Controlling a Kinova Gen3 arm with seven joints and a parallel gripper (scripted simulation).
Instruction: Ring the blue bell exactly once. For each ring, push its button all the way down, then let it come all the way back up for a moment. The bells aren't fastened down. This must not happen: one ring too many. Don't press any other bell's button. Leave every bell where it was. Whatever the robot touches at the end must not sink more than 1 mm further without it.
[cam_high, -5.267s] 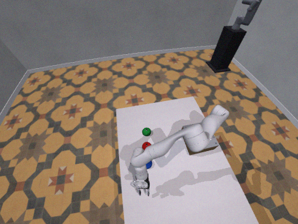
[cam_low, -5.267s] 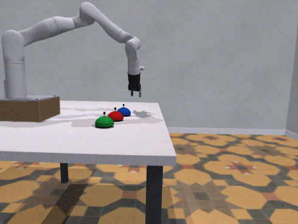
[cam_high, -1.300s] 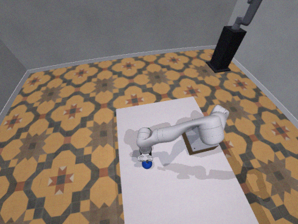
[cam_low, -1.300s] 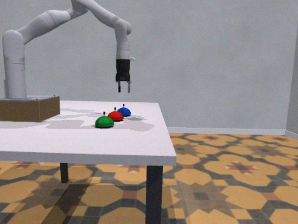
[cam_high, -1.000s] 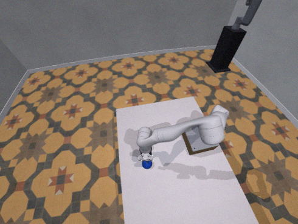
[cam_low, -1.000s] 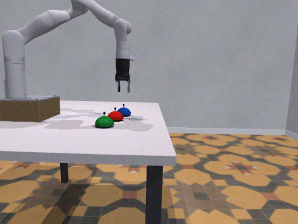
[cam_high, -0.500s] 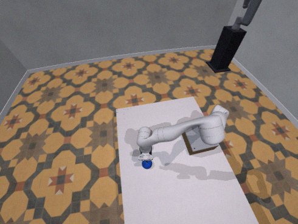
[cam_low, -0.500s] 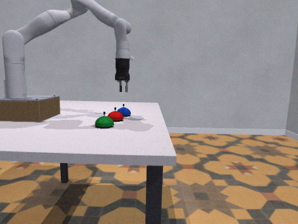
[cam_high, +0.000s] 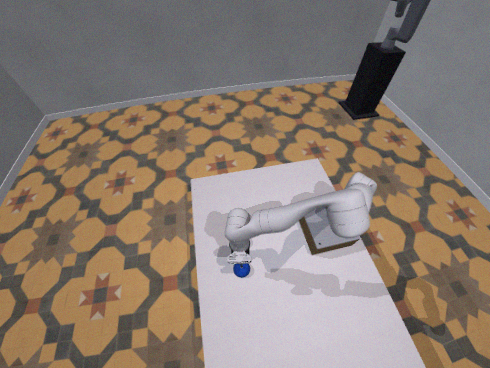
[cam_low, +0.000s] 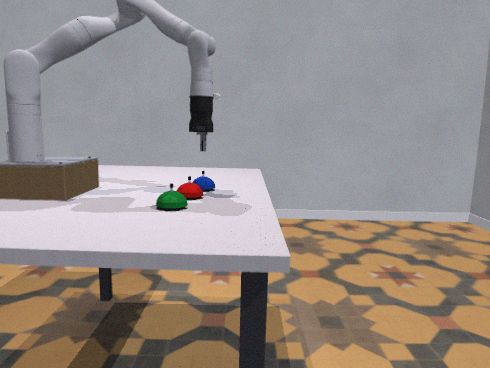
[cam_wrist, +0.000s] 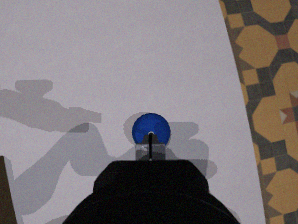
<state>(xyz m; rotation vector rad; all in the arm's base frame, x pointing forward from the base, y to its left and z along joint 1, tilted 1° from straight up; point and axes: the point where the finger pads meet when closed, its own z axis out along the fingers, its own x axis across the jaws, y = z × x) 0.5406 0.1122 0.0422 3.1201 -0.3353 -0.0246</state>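
The blue bell (cam_low: 204, 183) is a small blue dome with a thin black button on top, standing on the white table at the far end of a row of three bells. It also shows in the top view (cam_high: 242, 270) and in the wrist view (cam_wrist: 151, 128). My gripper (cam_low: 202, 145) is shut on nothing and points straight down, hanging well above the blue bell's button and apart from it. In the wrist view the closed fingers (cam_wrist: 150, 148) line up over the bell's centre.
A red bell (cam_low: 190, 190) stands next to the blue one and a green bell (cam_low: 171, 200) next to that, nearer the camera. The arm's brown base block (cam_low: 47, 177) sits at the left. The table's edge (cam_wrist: 240, 110) runs close on the bell's right.
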